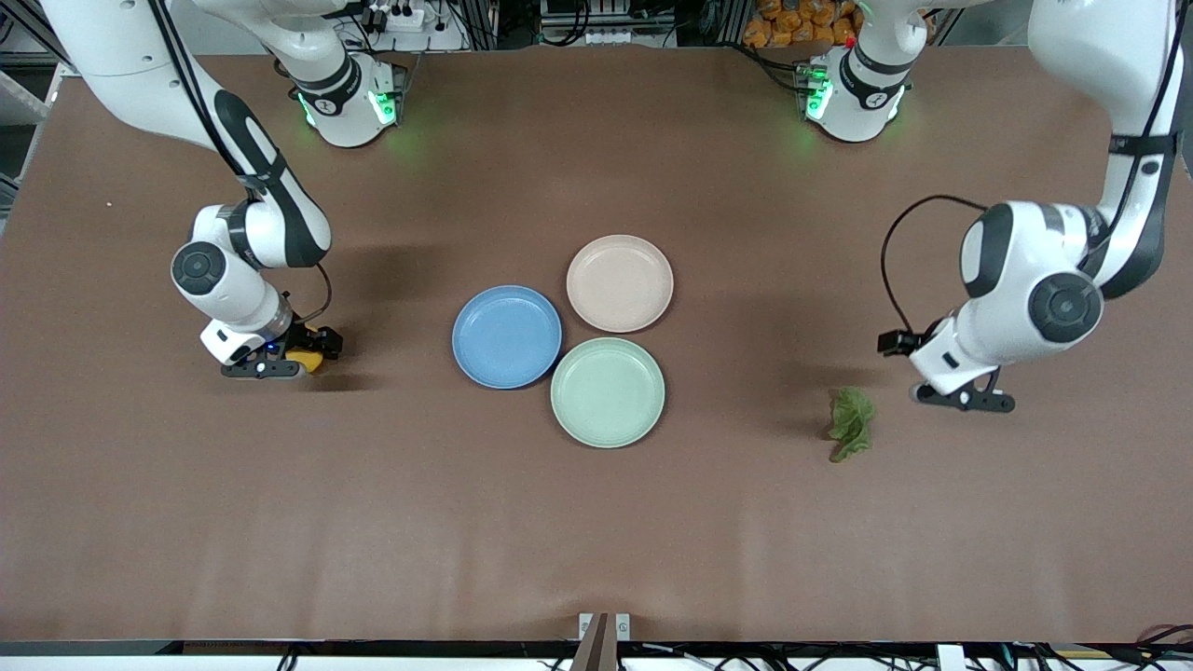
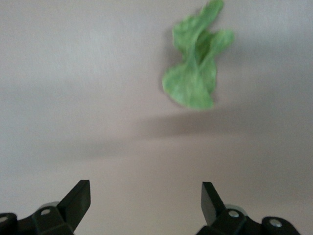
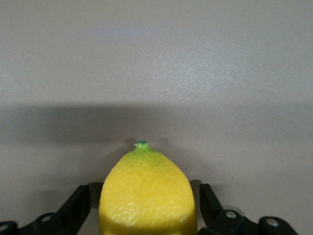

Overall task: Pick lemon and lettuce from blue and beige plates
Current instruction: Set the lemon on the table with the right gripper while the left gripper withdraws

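Lettuce [image 1: 852, 424] lies nearest the camera on bare tabletop [image 1: 596, 531], long axis toward the bases. Left gripper [image 1: 965, 399] beside it, jaws released. Right gripper [image 1: 270, 365], jaws spread, flanks the lemon [image 1: 305, 361], well clear of blue plate [image 1: 506, 336] and beige plate [image 1: 620, 282].

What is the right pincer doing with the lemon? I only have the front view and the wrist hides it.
Observer: In the right wrist view the right pincer stands open, and the lemon sits between its fingers with a gap on each side.
Operator: Which way does the lemon lie?
Observer: Its green-tipped end points out from between the fingers.
Operator: Left pincer?
Observer: In the left wrist view the left pincer is open and empty. The lettuce lies apart from it on the table.
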